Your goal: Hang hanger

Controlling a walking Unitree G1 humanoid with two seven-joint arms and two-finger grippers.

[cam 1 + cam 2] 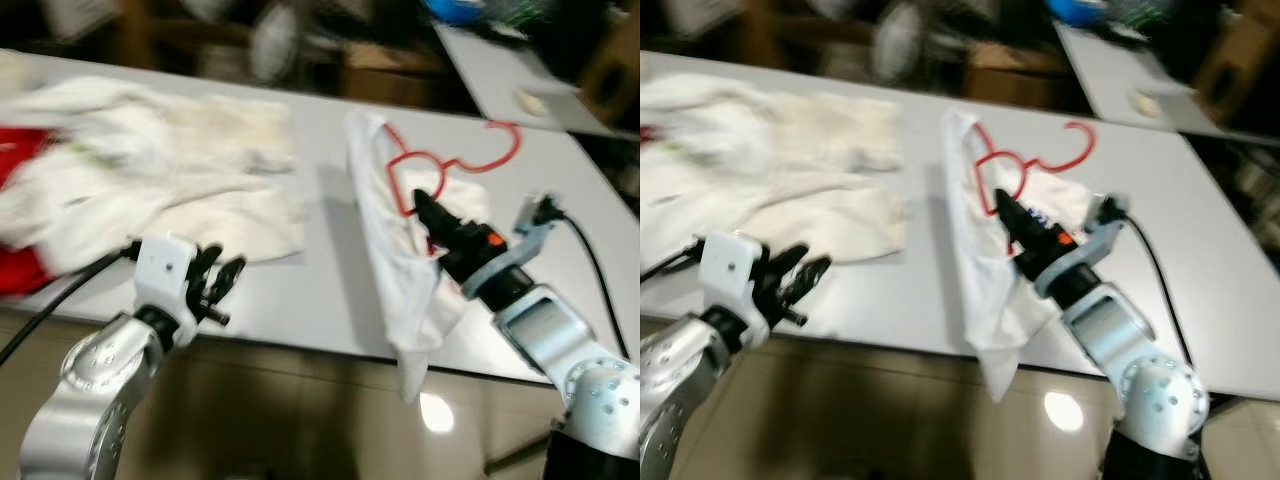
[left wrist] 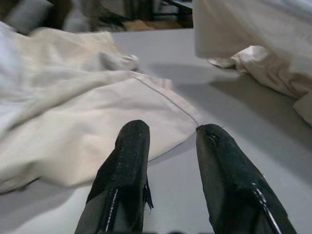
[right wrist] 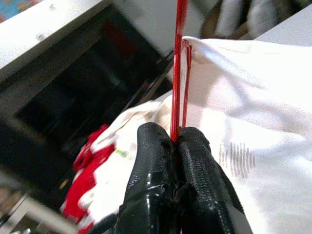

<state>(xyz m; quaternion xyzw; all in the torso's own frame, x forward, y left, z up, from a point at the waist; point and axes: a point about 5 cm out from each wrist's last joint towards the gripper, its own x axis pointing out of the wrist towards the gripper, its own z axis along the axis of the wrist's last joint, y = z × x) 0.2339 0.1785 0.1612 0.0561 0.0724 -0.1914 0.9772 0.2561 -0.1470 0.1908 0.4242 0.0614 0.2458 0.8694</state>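
1. Your left hand (image 1: 222, 283) hovers over the near edge of the grey surface (image 1: 320, 270), fingers apart and holding nothing, just beside the cream cloth pile (image 1: 160, 180).
2. The red wire hanger (image 1: 440, 165) lies well to its right, threaded into a white garment (image 1: 400, 260) that droops over the surface's edge; its hook points away from you and rightward.
3. Your right hand (image 3: 175, 139) is clamped on the hanger's wire, so that arm owns the lift.
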